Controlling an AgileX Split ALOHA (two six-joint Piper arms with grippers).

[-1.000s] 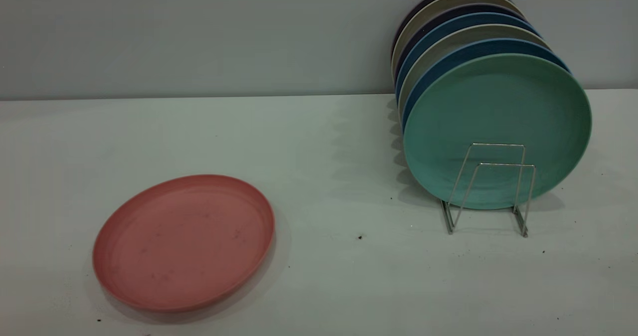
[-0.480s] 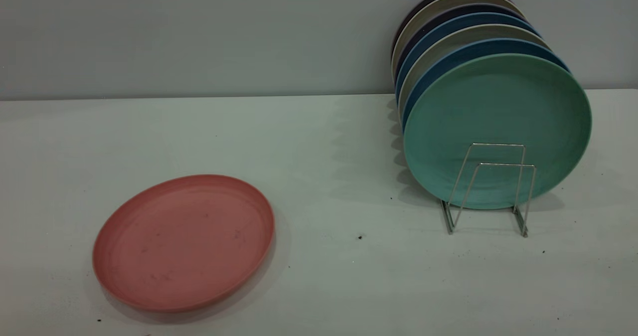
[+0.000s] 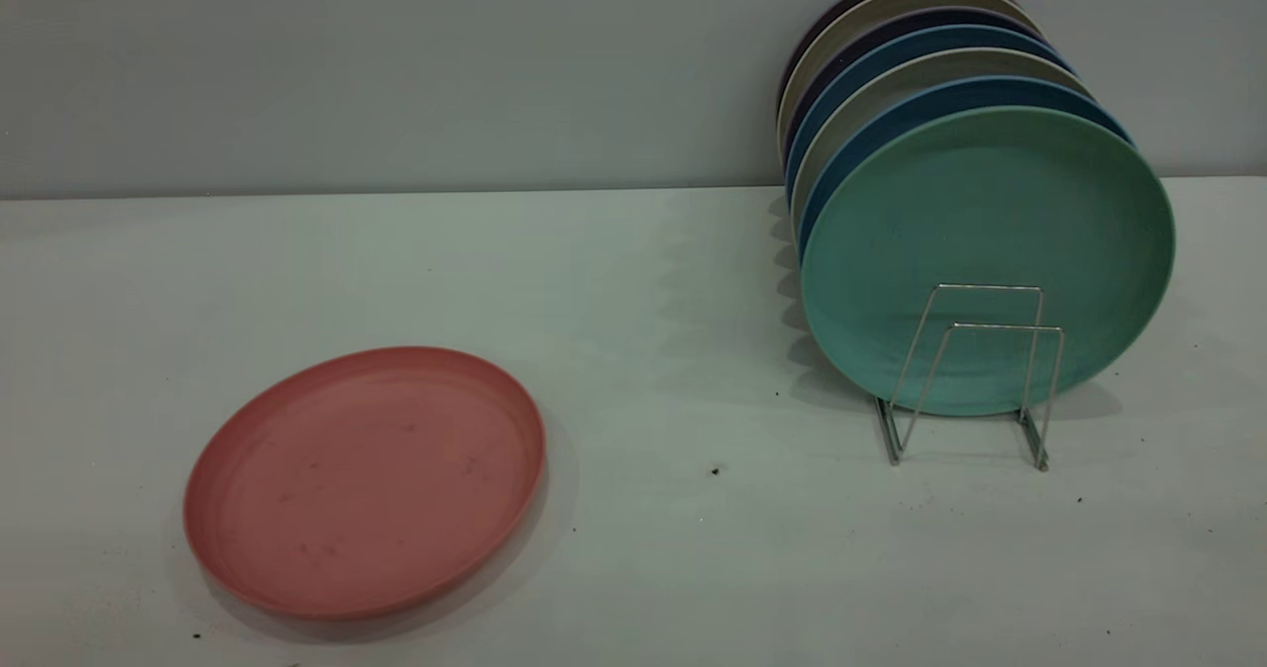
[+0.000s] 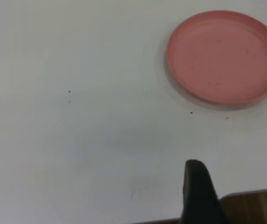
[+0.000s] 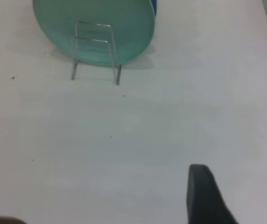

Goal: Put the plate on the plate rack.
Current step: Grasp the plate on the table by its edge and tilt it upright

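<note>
The salmon-pink plate (image 3: 364, 479) lies flat on the white table at the front left; it also shows in the left wrist view (image 4: 224, 56). The silver wire plate rack (image 3: 975, 370) stands at the right, its two front loops bare; it also shows in the right wrist view (image 5: 96, 51). My left gripper (image 4: 240, 182) hovers over the table edge well short of the pink plate, one dark finger (image 4: 196, 186) showing, open and empty. My right gripper (image 5: 238, 186) is open and empty, well in front of the rack. Neither arm shows in the exterior view.
A teal-green plate (image 3: 980, 232) stands upright in the rack, with several blue, beige and dark plates (image 3: 921, 63) behind it, reaching back to the grey wall. A wooden surface (image 4: 254, 207) shows past the table edge. Dark specks (image 3: 715, 470) dot the table.
</note>
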